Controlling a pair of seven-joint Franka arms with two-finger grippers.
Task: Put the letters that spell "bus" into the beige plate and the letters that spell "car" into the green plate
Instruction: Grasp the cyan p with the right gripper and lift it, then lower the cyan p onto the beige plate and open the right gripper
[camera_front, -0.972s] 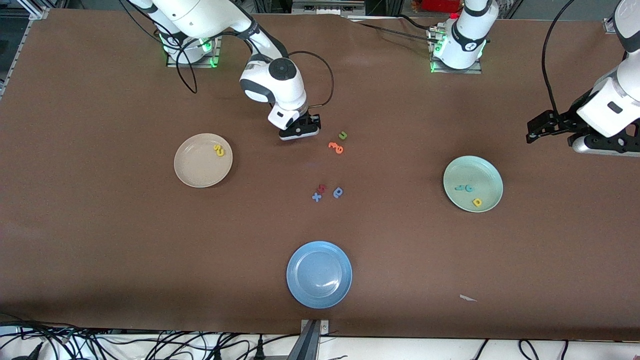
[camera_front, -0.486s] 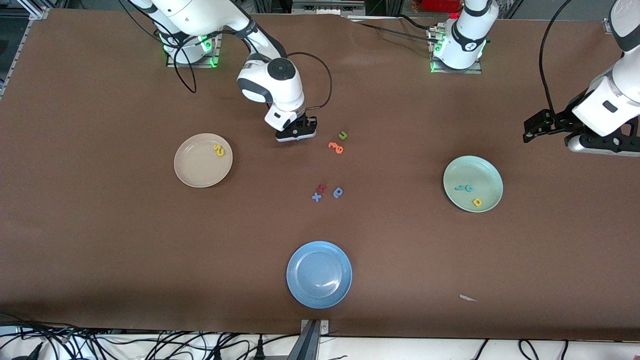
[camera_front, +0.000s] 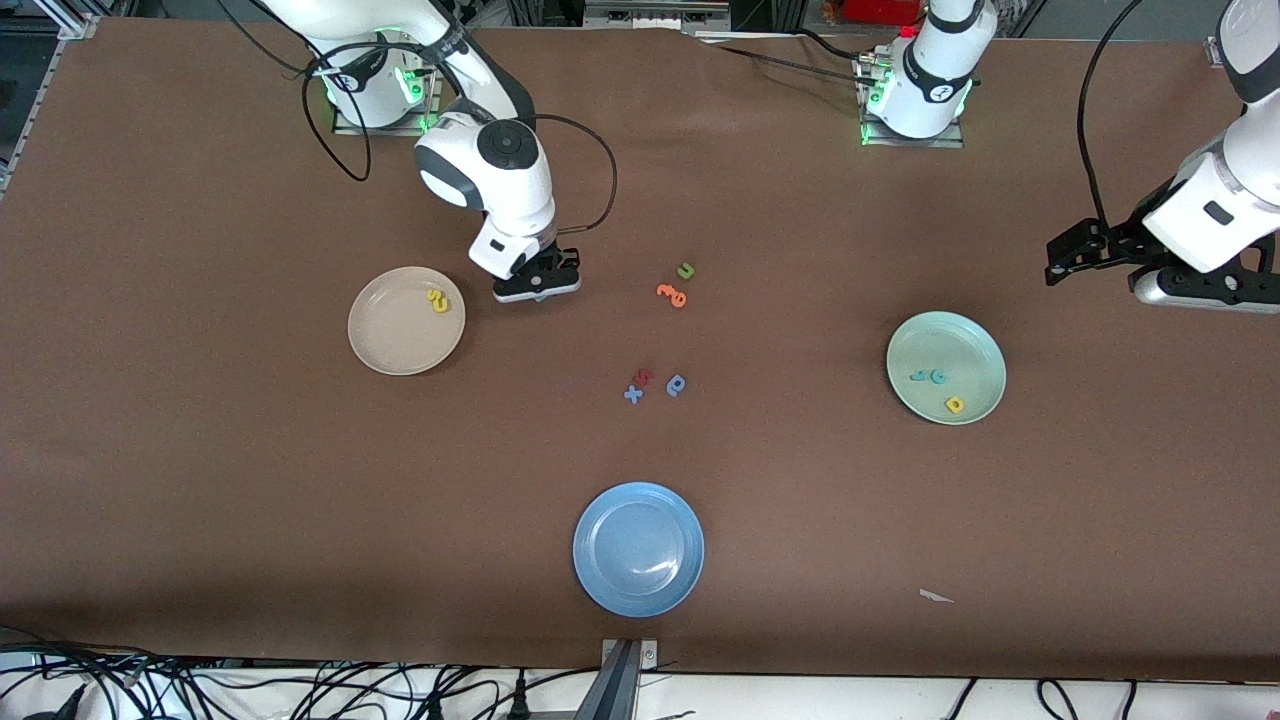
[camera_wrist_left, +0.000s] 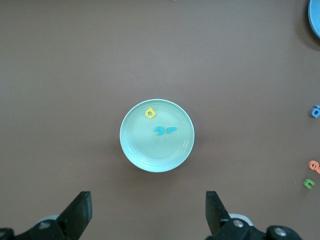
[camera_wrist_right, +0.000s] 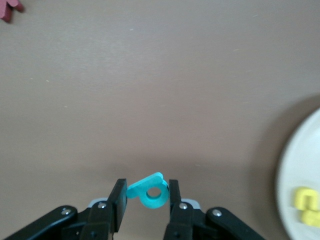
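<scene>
Right jaws (camera_wrist_right: 147, 197): clenched on the teal "b" (camera_wrist_right: 149, 190), pinched between the two fingers, up over bare counter (camera_front: 200, 480).
Change: the right arm had carried the "b" away from the loose letters toward the beige plate (camera_front: 385, 345), now just beside the jaws.
Beige plate: held the yellow "s" and "u" (camera_front: 438, 301); the "b" would probably complete "bus".
Green plate (camera_front: 975, 345): held "c", "a", "r" (camera_wrist_left: 159, 131), so "car" looked done.
Left jaws (camera_wrist_left: 147, 215): released and wide, waiting above the green plate, barely shifted.
</scene>
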